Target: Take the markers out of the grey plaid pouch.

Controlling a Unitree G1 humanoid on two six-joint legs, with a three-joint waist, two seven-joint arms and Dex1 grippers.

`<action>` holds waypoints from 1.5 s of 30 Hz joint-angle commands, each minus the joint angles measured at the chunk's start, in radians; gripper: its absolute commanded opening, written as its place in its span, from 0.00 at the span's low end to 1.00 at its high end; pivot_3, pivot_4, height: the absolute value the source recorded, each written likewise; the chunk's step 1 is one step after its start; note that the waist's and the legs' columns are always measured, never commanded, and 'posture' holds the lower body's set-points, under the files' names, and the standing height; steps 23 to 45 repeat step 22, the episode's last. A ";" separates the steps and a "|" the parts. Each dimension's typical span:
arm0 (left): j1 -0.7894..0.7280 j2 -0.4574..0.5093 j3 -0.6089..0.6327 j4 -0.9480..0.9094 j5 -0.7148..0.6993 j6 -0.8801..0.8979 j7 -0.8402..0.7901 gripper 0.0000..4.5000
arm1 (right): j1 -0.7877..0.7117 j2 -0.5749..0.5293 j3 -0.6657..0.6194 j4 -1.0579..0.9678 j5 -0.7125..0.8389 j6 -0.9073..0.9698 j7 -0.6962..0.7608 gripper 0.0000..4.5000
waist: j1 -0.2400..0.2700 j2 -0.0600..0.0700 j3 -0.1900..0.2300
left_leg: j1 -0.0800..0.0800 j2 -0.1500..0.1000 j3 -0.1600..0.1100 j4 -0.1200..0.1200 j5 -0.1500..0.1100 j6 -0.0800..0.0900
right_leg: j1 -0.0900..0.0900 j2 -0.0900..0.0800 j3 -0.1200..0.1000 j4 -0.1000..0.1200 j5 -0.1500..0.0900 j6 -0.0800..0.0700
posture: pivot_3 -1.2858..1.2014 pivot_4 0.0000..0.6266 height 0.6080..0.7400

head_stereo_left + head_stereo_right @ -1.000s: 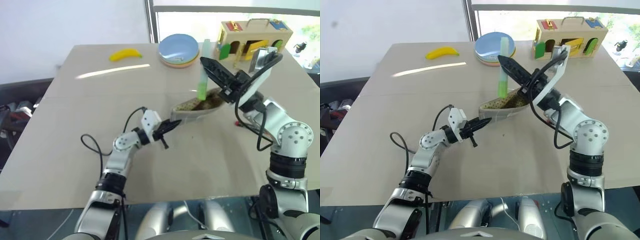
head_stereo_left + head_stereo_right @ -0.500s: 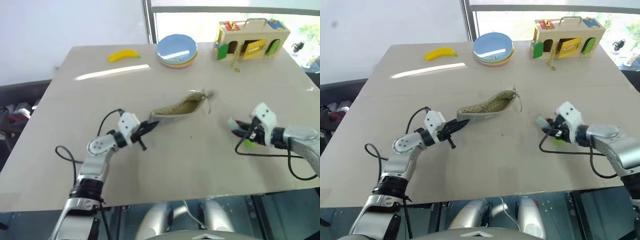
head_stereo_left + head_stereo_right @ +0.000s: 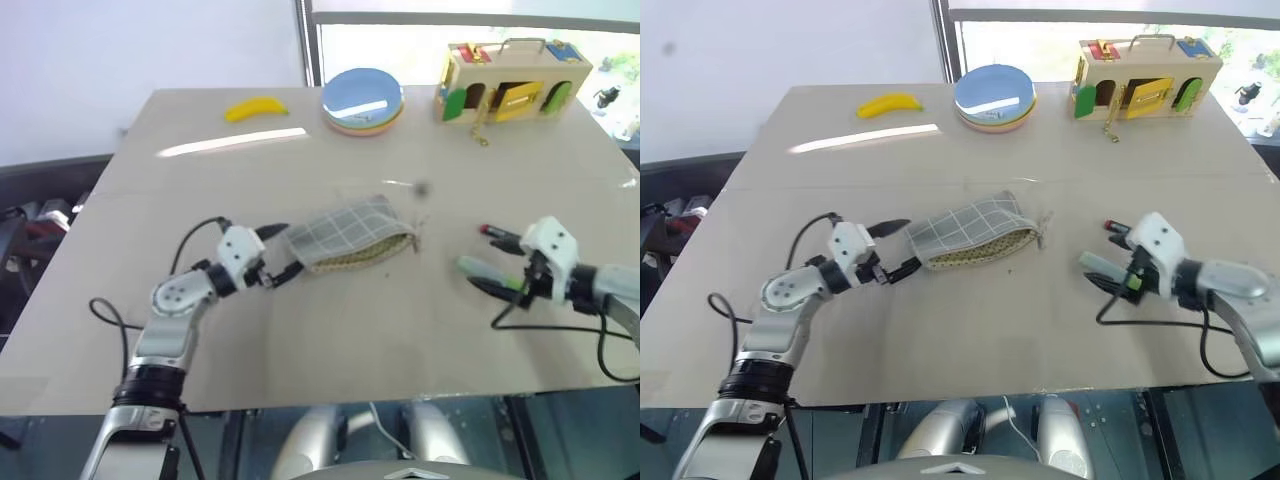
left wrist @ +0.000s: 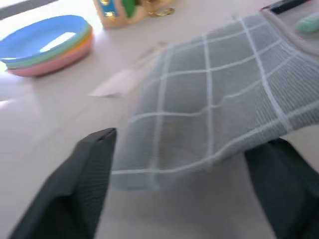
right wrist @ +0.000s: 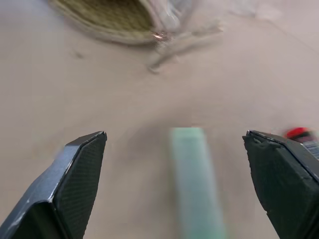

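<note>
Both sets of jaws gape empty as we eye the limp grey plaid pouch [image 3: 350, 235] and light, roll-prone markers [image 3: 488, 269], best pinched mid-body.

Grey plaid pouch [image 3: 345, 236]: soft woven cloth, matt. Table [image 3: 300, 330]: smooth, slightly glossy. Plates [image 3: 362, 100]: glossy plastic. Green marker [image 5: 192, 174]: smooth plastic.

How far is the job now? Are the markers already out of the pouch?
Looks done: the green marker and the red-ended marker lie on the table, away from the grey plaid pouch. In hand: nothing; the right gripper and left gripper are both open. Left: I cannot see inside the pouch, so check it.
</note>
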 commanded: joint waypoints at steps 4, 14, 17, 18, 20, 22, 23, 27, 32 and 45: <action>0.071 0.077 0.104 0.010 -0.020 -0.012 0.019 0.97 | 0.224 0.055 -0.255 -0.116 0.100 0.026 0.011 1.00 | 0.003 0.000 0.000 | 0.001 0.000 0.001 0.000 0.000 0.000 | 0.001 0.000 0.001 0.000 0.000 0.000 | 0.52 0.24 1.00; 0.573 0.153 0.219 -0.473 -0.394 0.546 -0.085 0.97 | 0.418 0.091 -0.388 -0.011 0.068 -0.096 0.158 1.00 | 0.002 0.004 0.003 | 0.007 0.001 0.004 -0.002 -0.004 0.006 | 0.005 0.000 0.004 0.000 0.000 0.000 | 0.52 0.24 1.00; 0.669 0.140 0.258 -0.571 -0.441 0.635 -0.048 0.97 | 0.437 0.067 -0.375 0.047 0.043 -0.110 0.216 1.00 | 0.005 0.006 0.004 | 0.016 0.002 0.004 -0.002 -0.005 0.007 | 0.016 -0.001 0.003 -0.002 -0.001 -0.001 | 0.52 0.24 1.00; 0.690 0.134 0.267 -0.591 -0.441 0.646 -0.035 0.97 | 0.432 0.067 -0.373 0.066 0.035 -0.123 0.222 1.00 | 0.006 0.005 0.004 | 0.017 0.002 0.004 -0.002 -0.005 0.008 | 0.017 -0.001 0.003 -0.002 -0.002 -0.002 | 0.52 0.24 1.00; 0.717 0.132 0.272 -0.614 -0.427 0.652 -0.026 0.97 | 0.417 0.064 -0.372 0.100 0.024 -0.139 0.234 1.00 | 0.004 0.006 0.004 | 0.017 0.002 0.004 -0.002 -0.005 0.008 | 0.017 -0.001 0.002 -0.003 -0.003 -0.003 | 0.52 0.24 1.00; 0.724 0.131 0.275 -0.620 -0.403 0.622 -0.038 0.97 | 0.408 0.058 -0.372 0.134 0.012 -0.151 0.250 1.00 | 0.004 0.006 0.004 | 0.017 0.002 0.004 -0.002 -0.005 0.008 | 0.017 -0.001 0.002 -0.003 -0.002 -0.002 | 0.52 0.24 1.00; 0.724 0.131 0.275 -0.620 -0.403 0.622 -0.038 0.97 | 0.408 0.058 -0.372 0.134 0.012 -0.151 0.250 1.00 | 0.004 0.006 0.004 | 0.017 0.002 0.004 -0.002 -0.005 0.008 | 0.017 -0.001 0.002 -0.003 -0.002 -0.002 | 0.52 0.24 1.00; 0.724 0.131 0.275 -0.620 -0.403 0.622 -0.038 0.97 | 0.408 0.058 -0.372 0.134 0.012 -0.151 0.250 1.00 | 0.004 0.006 0.004 | 0.017 0.002 0.004 -0.002 -0.005 0.008 | 0.017 -0.001 0.002 -0.003 -0.002 -0.002 | 0.52 0.24 1.00; 0.724 0.131 0.275 -0.620 -0.403 0.622 -0.038 0.97 | 0.408 0.058 -0.372 0.134 0.012 -0.151 0.250 1.00 | 0.004 0.006 0.004 | 0.017 0.002 0.004 -0.002 -0.005 0.008 | 0.017 -0.001 0.002 -0.003 -0.002 -0.002 | 0.52 0.24 1.00; 0.724 0.131 0.275 -0.620 -0.403 0.622 -0.038 0.97 | 0.408 0.058 -0.372 0.134 0.012 -0.151 0.250 1.00 | 0.004 0.006 0.004 | 0.017 0.002 0.004 -0.002 -0.005 0.008 | 0.017 -0.001 0.002 -0.003 -0.002 -0.002 | 0.52 0.24 1.00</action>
